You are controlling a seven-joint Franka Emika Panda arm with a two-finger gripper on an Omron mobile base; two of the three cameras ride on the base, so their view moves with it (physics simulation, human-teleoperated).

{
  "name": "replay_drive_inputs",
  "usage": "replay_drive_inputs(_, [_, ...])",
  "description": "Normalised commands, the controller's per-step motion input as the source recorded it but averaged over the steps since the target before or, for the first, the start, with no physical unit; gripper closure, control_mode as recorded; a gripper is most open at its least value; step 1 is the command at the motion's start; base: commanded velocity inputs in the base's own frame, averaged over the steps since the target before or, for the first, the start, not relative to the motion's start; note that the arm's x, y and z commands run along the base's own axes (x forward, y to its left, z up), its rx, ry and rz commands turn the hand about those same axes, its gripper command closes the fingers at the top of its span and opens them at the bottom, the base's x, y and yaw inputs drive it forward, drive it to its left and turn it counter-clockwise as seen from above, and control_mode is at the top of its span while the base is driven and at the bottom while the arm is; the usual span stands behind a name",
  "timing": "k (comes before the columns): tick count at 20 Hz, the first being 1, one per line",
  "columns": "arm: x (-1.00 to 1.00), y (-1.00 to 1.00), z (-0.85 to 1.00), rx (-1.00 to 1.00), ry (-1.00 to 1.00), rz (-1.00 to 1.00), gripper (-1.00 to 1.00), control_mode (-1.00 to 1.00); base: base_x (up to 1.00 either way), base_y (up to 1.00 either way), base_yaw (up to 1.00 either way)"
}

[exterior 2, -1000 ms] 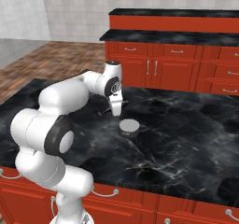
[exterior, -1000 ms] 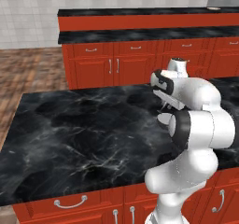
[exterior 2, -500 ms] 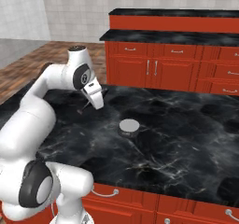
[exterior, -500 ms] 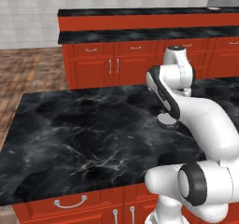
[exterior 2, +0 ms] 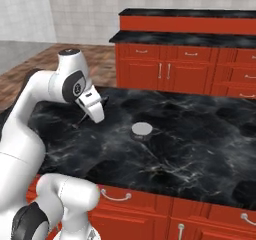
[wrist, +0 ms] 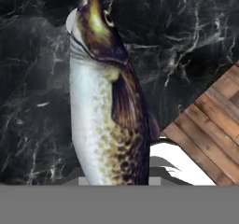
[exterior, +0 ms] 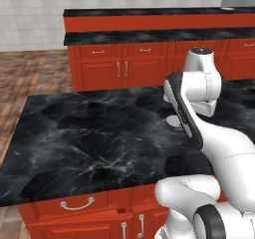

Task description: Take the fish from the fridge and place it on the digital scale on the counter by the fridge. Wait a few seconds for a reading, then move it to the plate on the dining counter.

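My gripper [exterior 2: 94,109] is shut on the fish [wrist: 108,107], which is held roughly level over the counter [exterior 2: 190,149] near its left end. In the hand view the fish shows a dark speckled back and a pale belly, and it hides my fingertips. In the right base view only a thin dark sliver of the fish [exterior 2: 83,118] shows beside the hand. The digital scale [exterior 2: 141,129], a small round grey disc, sits bare on the marble to the right of the hand. My arm half covers the scale [exterior: 173,120] in the left base view. Fridge and plate are out of view.
Below the hand, the counter's edge gives way to wooden floor [wrist: 209,125]. Behind stands a row of red cabinets [exterior: 124,71] under a raised black top with a plain red front [exterior: 149,22]. Drawer handles [exterior 2: 116,196] line the near counter front.
The arm has swung the hand with the fish away from above the scale, toward the counter's left end. The scale and counter have not moved.
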Motion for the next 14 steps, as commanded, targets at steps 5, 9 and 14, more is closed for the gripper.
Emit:
replay_drive_inputs(5, [0.00, 0.00, 0.00, 0.00, 0.00, 0.00, 1.00, 1.00, -1.00, 0.97, 0.08])
replay_drive_inputs(9, [0.00, 0.00, 0.00, 0.00, 0.00, 0.00, 1.00, 1.00, -0.91, 1.00, 0.14])
replay_drive_inputs(14, [0.00, 0.00, 0.00, 0.00, 0.00, 0.00, 1.00, 1.00, -0.49, 1.00, 0.12])
